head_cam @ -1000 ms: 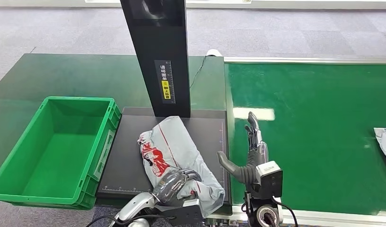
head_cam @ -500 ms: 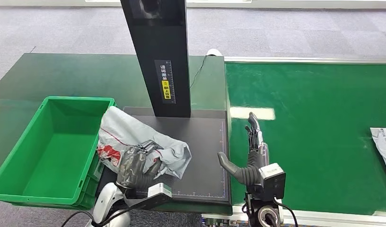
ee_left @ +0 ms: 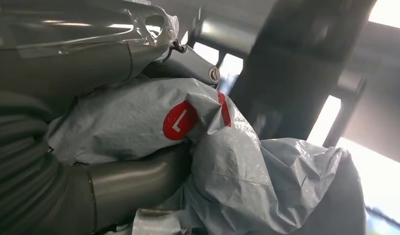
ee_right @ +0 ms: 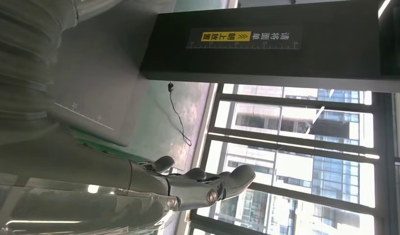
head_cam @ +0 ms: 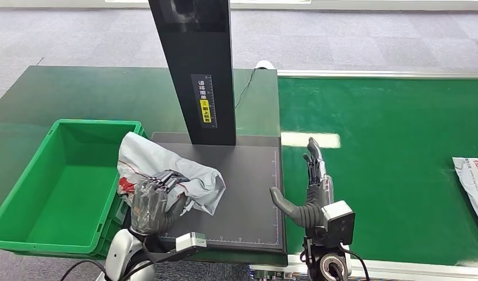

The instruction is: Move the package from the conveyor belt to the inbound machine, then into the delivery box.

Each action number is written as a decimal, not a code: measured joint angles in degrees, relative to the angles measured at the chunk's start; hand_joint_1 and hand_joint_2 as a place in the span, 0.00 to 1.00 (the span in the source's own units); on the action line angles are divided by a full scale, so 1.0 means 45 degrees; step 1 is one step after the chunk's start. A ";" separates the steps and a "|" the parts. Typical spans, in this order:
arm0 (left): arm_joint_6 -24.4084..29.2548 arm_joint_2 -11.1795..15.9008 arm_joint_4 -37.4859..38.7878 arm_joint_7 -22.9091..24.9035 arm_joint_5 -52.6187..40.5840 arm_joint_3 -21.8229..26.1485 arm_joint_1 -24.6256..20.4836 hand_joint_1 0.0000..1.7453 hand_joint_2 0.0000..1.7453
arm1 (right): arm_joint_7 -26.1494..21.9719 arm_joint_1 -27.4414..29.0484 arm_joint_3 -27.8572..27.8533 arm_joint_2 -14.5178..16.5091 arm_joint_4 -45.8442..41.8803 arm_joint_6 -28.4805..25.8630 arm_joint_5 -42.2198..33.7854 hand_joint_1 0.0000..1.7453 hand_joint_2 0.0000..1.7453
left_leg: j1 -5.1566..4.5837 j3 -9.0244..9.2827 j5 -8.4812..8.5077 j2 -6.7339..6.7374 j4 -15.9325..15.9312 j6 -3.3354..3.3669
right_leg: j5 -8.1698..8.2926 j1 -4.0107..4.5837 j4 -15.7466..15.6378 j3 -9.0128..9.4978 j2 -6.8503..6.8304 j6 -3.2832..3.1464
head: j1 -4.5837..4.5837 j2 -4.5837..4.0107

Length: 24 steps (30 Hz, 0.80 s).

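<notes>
A: Where was the package?

B: It was a crumpled grey bag with red marks. The left robot hand was grasping it, with dark fingers wrapped over the top. The bag hung over the left edge of the black plate of the machine, and one end reached over the rim of the green box.

A: Was it inside the box?

B: Not all the way. Most of it was over the black plate. I could not tell if it touched the plate.

A: What did the camera at the left wrist show?

B: The grey bag squeezed between the thick thumb and the fingers, with a red round sticker with an L on it.

A: And the right robot hand?

B: It was released, holding nothing. Its fingers were straight and pointed away from the robot, with the thumb out to the side. It was over the near left corner of the green belt, just beside the black plate.

A: Anything else?

B: A tall black post stood at the back of the plate, with a yellow label. Another grey bag lay at the right edge of the belt. The box and the machine sat on a dark green surface.
</notes>
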 joint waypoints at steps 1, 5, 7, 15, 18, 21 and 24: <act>0.0430 0.0022 -0.0202 0.0097 -0.0686 0.0117 0.0064 1.00 1.00 | -0.0006 -0.0060 0.0011 -0.0002 0.0039 0.0015 -0.0023 0.00 1.00 | 0.0001 -0.0001 0.0000 -0.0001 0.0000 0.0000 | 0.0000 0.0001 0.0000 -0.0001 0.0000 0.0000 | 0.0000 0.0000; 0.0824 0.0075 -0.1769 -0.0071 -0.2630 0.0738 0.0485 1.00 1.00 | -0.0094 -0.0326 0.0127 -0.0017 0.0319 0.0101 -0.0166 0.00 1.00 | 0.0005 -0.0008 0.0001 -0.0001 0.0000 -0.0001 | -0.0001 0.0005 0.0001 -0.0010 0.0000 -0.0001 | 0.0002 0.0000; 0.0832 0.0104 -0.2896 -0.0335 -0.3083 0.1043 0.0690 1.00 1.00 | -0.0166 -0.0438 0.0215 -0.0034 0.0524 0.0158 -0.0237 0.00 1.00 | 0.0005 -0.0011 0.0001 -0.0003 0.0000 -0.0001 | -0.0001 0.0005 0.0002 -0.0013 0.0000 0.0000 | 0.0001 0.0000; 0.0833 0.0469 -0.6904 -0.0241 -0.3980 0.1715 0.0803 1.00 1.00 | -0.0354 -0.0709 0.0458 -0.0106 0.1168 0.0256 -0.0396 0.00 1.00 | 0.0004 -0.0013 0.0000 -0.0007 0.0000 -0.0001 | -0.0003 0.0004 0.0002 -0.0013 -0.0002 0.0001 | 0.0002 0.0000; 0.0829 0.0557 -0.7557 -0.0224 -0.3989 0.1849 0.0778 1.00 1.00 | -0.0357 -0.0719 0.0498 -0.0108 0.1281 0.0257 -0.0411 0.00 1.00 | 0.0004 -0.0010 0.0001 -0.0007 0.0000 -0.0001 | -0.0002 0.0004 0.0002 -0.0012 -0.0002 0.0000 | 0.0004 0.0000; 0.0828 0.0607 -0.7906 -0.0216 -0.3997 0.1916 0.0775 1.00 1.00 | -0.0357 -0.0729 0.0526 -0.0108 0.1359 0.0256 -0.0413 0.00 1.00 | 0.0004 -0.0009 0.0001 -0.0007 0.0000 -0.0002 | -0.0002 0.0004 0.0002 -0.0012 -0.0001 0.0000 | 0.0004 0.0000; 0.0828 0.0645 -0.8169 -0.0190 -0.4000 0.1961 0.0758 1.00 1.00 | -0.0377 -0.0743 0.0532 -0.0108 0.1419 0.0249 -0.0440 0.00 1.00 | 0.0004 -0.0009 0.0001 -0.0006 0.0000 -0.0002 | -0.0002 0.0004 0.0002 -0.0013 -0.0001 0.0000 | 0.0004 0.0000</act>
